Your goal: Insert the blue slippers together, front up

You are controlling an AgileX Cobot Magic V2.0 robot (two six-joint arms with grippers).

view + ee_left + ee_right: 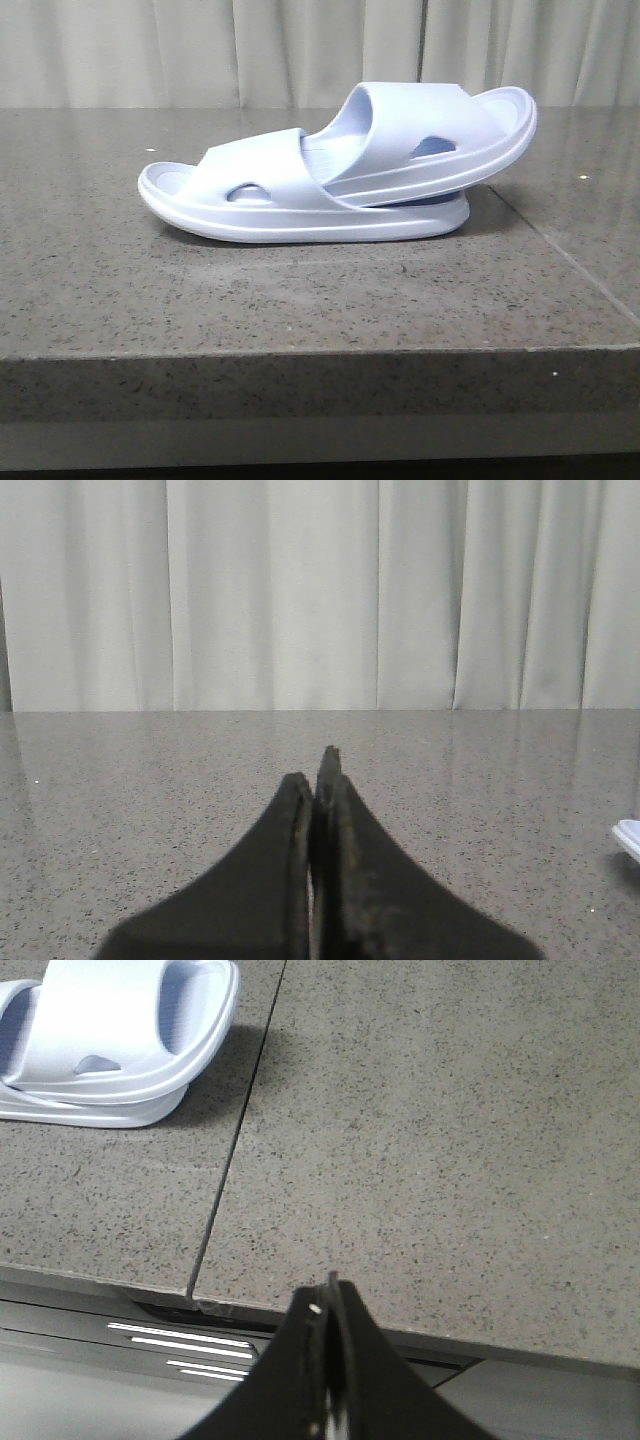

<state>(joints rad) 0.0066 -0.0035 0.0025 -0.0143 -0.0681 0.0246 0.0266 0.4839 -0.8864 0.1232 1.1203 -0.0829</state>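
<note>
Two pale lavender-blue slippers lie nested on the grey stone table. The lower slipper (250, 205) rests flat. The upper slipper (430, 130) is pushed under the lower one's strap, and its outer end tilts up at the right. The pair also shows in the right wrist view (110, 1035), and a tip shows in the left wrist view (630, 838). My left gripper (318, 780) is shut and empty above bare table, apart from the slippers. My right gripper (325, 1295) is shut and empty over the table's front edge, well away from the pair. Neither gripper appears in the front view.
The stone table (300, 290) has a seam (560, 250) running on its right side, also seen in the right wrist view (230, 1160). Its front edge (320, 350) is close to the camera. Pale curtains (200, 50) hang behind the table.
</note>
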